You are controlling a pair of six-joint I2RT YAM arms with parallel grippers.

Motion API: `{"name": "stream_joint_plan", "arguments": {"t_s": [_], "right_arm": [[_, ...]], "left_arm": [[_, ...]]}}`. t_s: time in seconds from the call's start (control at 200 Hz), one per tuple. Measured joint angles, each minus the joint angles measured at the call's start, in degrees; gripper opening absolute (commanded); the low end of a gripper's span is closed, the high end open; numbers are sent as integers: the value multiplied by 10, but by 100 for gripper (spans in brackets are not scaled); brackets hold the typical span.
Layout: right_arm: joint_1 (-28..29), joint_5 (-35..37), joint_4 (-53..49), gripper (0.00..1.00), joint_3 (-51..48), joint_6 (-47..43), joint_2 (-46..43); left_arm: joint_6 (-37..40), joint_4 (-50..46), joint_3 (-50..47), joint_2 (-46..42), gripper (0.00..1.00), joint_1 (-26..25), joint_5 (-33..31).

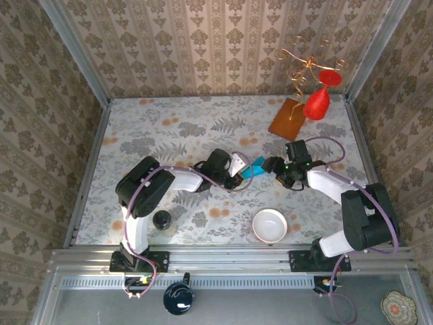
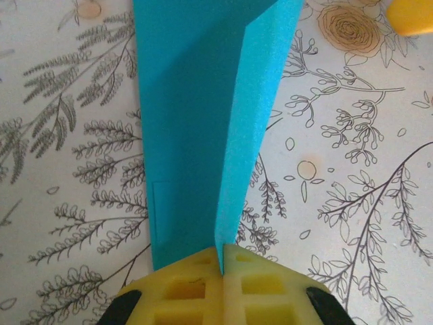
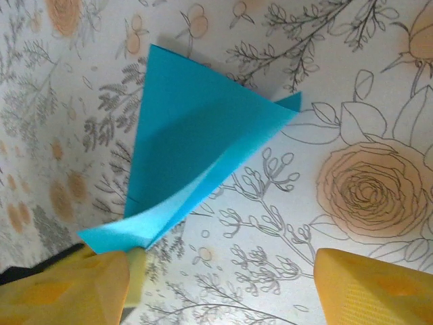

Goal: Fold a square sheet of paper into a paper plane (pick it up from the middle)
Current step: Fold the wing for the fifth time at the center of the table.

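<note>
The teal-blue paper [image 1: 254, 168] lies mid-table, creased into a narrow, pointed shape. In the left wrist view the paper [image 2: 196, 122] stretches away from my left gripper [image 2: 222, 261], with one flap standing up along a centre crease. That flap's near end is pinched between the shut yellow pads. My left gripper [image 1: 237, 169] is at the paper's left end. My right gripper [image 1: 274, 164] is at its right end, open. In the right wrist view the paper [image 3: 196, 128] is a triangle above the right gripper [image 3: 223, 284], whose left finger [image 3: 67, 284] sits at the paper's lifted corner.
A white bowl [image 1: 270, 225] sits near the front edge, right of centre. An orange-brown board [image 1: 287, 118] and a red glass-shaped ornament [image 1: 316, 103] on a gold wire stand are at the back right. A small black object [image 1: 162, 219] stands front left.
</note>
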Motion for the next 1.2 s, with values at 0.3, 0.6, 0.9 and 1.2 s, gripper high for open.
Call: {"name": "stream_joint_plan", "arguments": {"t_s": [0.3,0.6,0.9,1.2], "right_arm": [[15,-50,38,70,-2,-59,27],[55,-43,14,69,76,-94,97],[63,-4,-27,66,123,-97,150],[68,23,-80,60,165,-108,182]], "left_arm": [[-89,-115,76,28,0,23,75],[-194,-159,111,49,0,37,132],[-274,-184,139,70,0,48,171],[-300,-186,144,75,0,51,182]]}}
